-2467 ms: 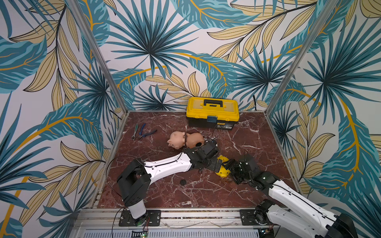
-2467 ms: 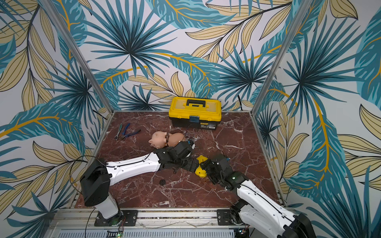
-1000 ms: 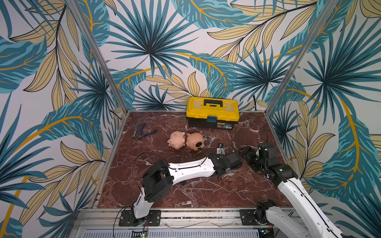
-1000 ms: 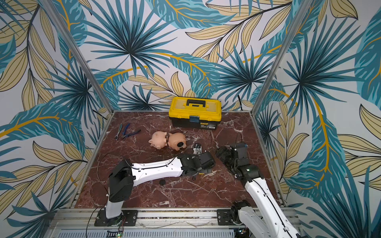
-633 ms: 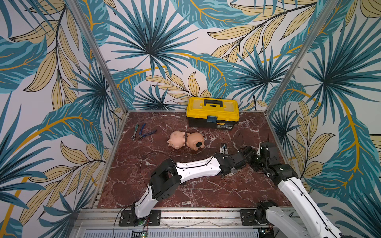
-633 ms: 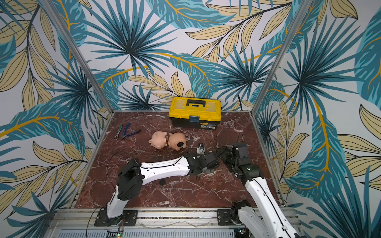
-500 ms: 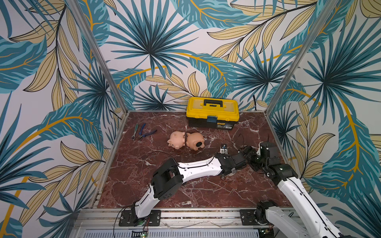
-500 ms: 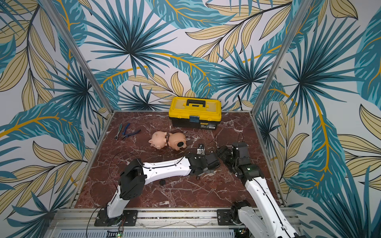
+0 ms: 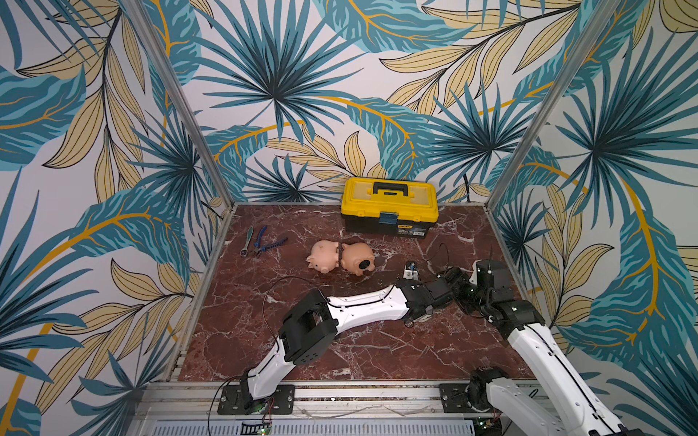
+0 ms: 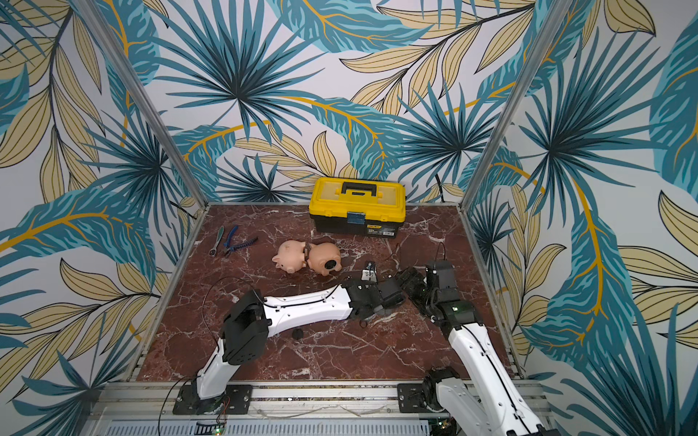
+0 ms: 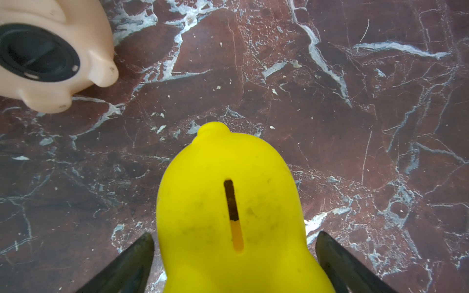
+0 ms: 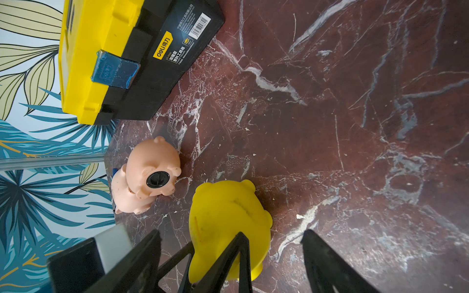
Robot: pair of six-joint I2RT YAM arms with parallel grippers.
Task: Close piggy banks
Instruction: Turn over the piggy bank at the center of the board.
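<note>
The left arm (image 9: pixel 362 306) and the right arm (image 9: pixel 538 353) are built alike, with smooth white shells on the long links and boxy matte-black housings (image 9: pixel 306 332) at the joints. Small dark screw holes dot the white shell of the left arm, and a thin black cable (image 9: pixel 277 281) arcs off it in a loop. A tiny green light (image 10: pixel 457 308) glows on a black housing of the right arm. Each arm stands on a black base plate (image 9: pixel 230 399) fixed with screws to a silver rail (image 9: pixel 359 392). The left claw (image 11: pixel 234 236) has dark, slightly glossy fingers (image 11: pixel 132 263) that taper to blunt tips.
</note>
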